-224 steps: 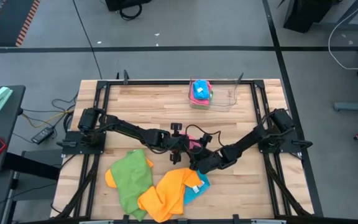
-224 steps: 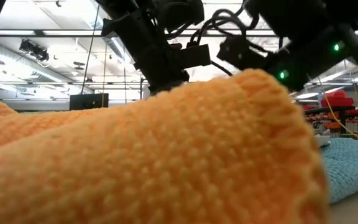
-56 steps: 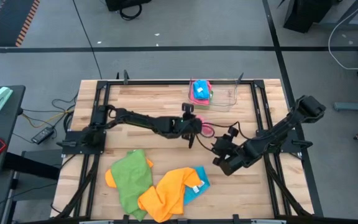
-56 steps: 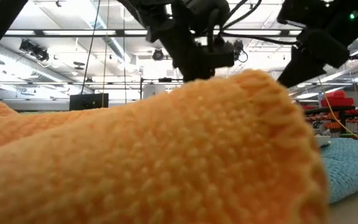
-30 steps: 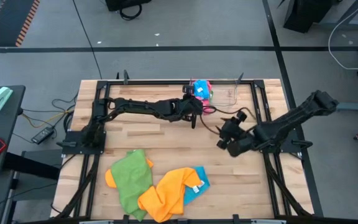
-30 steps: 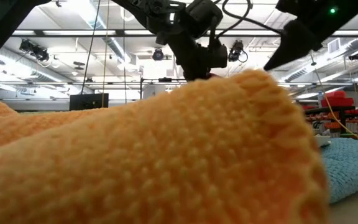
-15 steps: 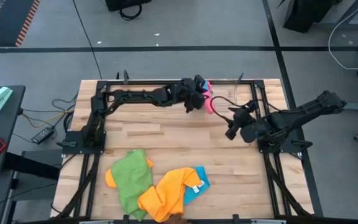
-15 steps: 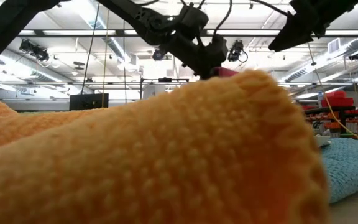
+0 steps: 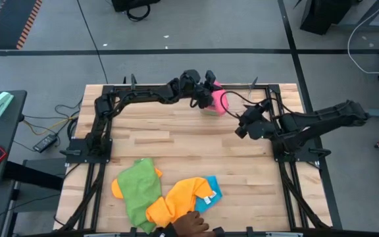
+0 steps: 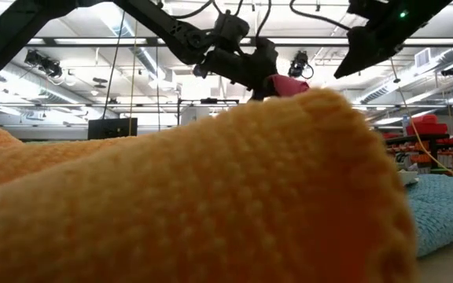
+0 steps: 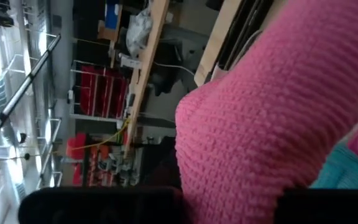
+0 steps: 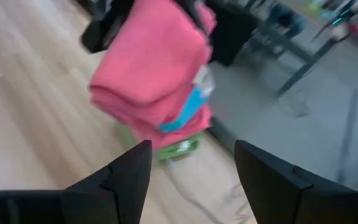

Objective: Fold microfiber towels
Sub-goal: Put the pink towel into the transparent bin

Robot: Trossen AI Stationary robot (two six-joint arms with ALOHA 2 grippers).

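Up at the far edge of the table point(image 9: 176, 128), the left gripper point(image 9: 210, 92) is clamped on a folded pink towel point(image 9: 218, 100), holding it over the stack of folded towels point(image 12: 166, 127). Just beside that stack, the right gripper point(image 9: 240, 125) hangs with its fingers point(image 12: 126, 177) spread wide and empty. Well apart from the stack, at the near edge, lie the green towel point(image 9: 139, 191), orange towel point(image 9: 179, 197) and blue towel point(image 9: 209, 195), where a person's hand point(image 9: 191, 225) reaches in.

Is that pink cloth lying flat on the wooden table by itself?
No: the pink cloth is gripped by the left gripper on top of a stack of folded cloths at the table's far edge.
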